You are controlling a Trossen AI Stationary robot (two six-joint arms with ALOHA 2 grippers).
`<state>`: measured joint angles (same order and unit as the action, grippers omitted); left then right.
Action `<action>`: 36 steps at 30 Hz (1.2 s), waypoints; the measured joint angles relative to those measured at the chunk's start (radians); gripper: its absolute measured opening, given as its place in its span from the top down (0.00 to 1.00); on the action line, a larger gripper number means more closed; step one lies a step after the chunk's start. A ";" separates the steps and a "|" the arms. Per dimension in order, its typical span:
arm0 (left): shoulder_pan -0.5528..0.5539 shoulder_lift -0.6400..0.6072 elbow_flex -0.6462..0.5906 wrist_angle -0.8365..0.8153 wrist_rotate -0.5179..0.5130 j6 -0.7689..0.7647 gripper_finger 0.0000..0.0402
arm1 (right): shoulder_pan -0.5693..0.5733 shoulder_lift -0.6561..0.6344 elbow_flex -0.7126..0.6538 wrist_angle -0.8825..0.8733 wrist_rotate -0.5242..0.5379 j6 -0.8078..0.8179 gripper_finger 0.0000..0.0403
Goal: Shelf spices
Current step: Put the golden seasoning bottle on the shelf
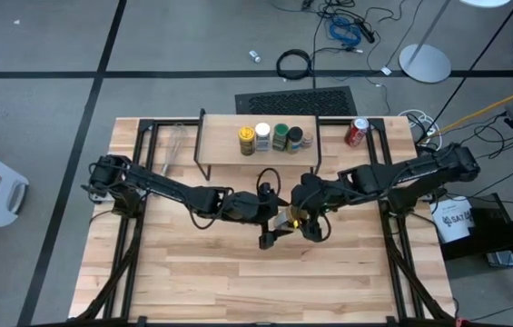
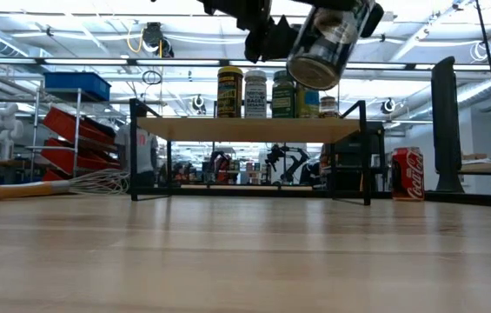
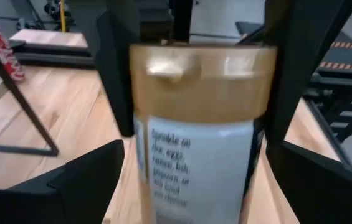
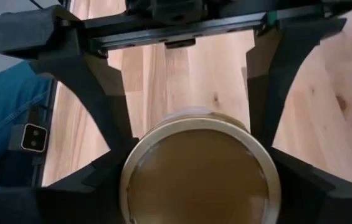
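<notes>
Tan-lidded jar point(image 3: 200, 130), red soda can point(image 2: 408, 174)

Near the table's point(image 1: 192, 282) far edge: the shelf point(image 1: 224, 151), roughly centred. On its board, side by side in a row: five spice jars point(image 1: 271, 138). Left of the shelf, flat on the tabletop: a wire whisk point(image 1: 178, 143). Right of the shelf, upright: a soda can point(image 1: 356, 133).

In front of the shelf, above mid-table: the left gripper point(image 1: 270, 232) and the right gripper point(image 1: 303, 218), close together, one reaching in from each side. Between them, lifted clear of the wood and tilted: a sixth jar point(image 2: 328, 43), flanked by fingers of both.
</notes>
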<state>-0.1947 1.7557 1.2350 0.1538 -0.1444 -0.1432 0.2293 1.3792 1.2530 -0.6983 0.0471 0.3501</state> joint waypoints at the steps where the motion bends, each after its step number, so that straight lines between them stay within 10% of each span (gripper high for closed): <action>1: 0.000 0.000 0.000 0.011 0.003 0.000 0.00 | 0.000 0.000 0.000 0.005 0.000 0.000 0.31; 36: 0.007 -0.001 0.000 0.023 0.010 0.029 0.28 | 0.001 0.000 0.000 0.033 0.007 -0.021 0.28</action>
<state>-0.1875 1.7546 1.2350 0.1768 -0.1345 -0.1143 0.2298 1.3792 1.2530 -0.6657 0.0539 0.3290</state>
